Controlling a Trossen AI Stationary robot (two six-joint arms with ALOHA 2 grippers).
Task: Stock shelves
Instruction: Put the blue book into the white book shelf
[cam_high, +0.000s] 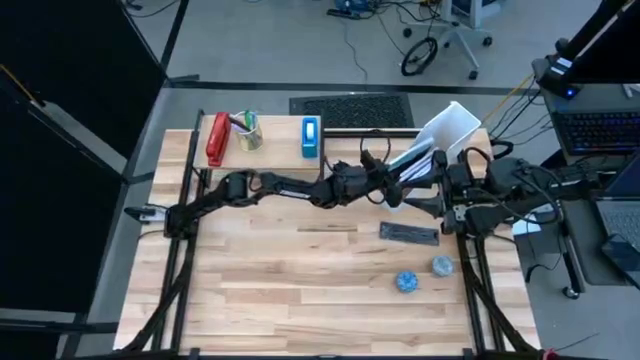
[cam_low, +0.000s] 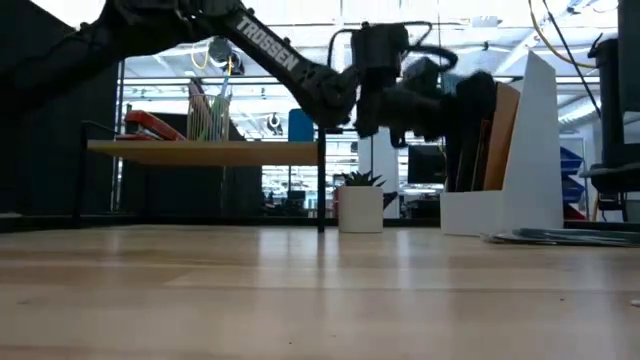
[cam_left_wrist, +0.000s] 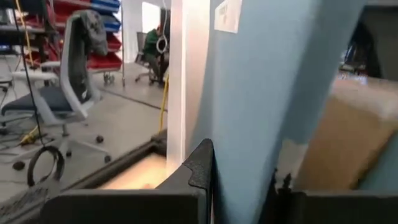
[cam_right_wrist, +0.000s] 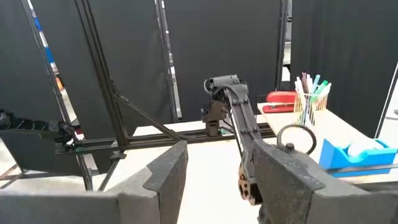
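The white file holder (cam_high: 452, 130) stands at the table's far right, also in the low view (cam_low: 530, 150), with a brown board (cam_low: 500, 140) in it. My left gripper (cam_high: 396, 178) reaches across to its open side, shut on a light-blue folder (cam_left_wrist: 273, 87). The low wood shelf (cam_high: 262, 138) at the far left carries a red stapler (cam_high: 217, 138), a pen cup (cam_high: 248, 130) and a blue box (cam_high: 311, 136). My right gripper (cam_right_wrist: 217, 186) waits open, with nothing between its fingers, near the table's right edge (cam_high: 445, 207). My left gripper pinches the light-blue folder's edge (cam_left_wrist: 242, 186) between its two fingers, one finger (cam_left_wrist: 202, 165) on each flat face. The folder stands upright beside the holder's white wall (cam_left_wrist: 186, 74) and the brown board (cam_left_wrist: 348, 137). Whether its lower end rests on anything is hidden.
On the table's near right lie a dark flat case (cam_high: 408, 233), a blue ball (cam_high: 406, 281) and a grey ball (cam_high: 442, 265). A small potted plant (cam_low: 360, 205) stands by the holder, and papers (cam_low: 565, 237) lie to its right. A laptop (cam_high: 600, 130) sits beyond the right edge.
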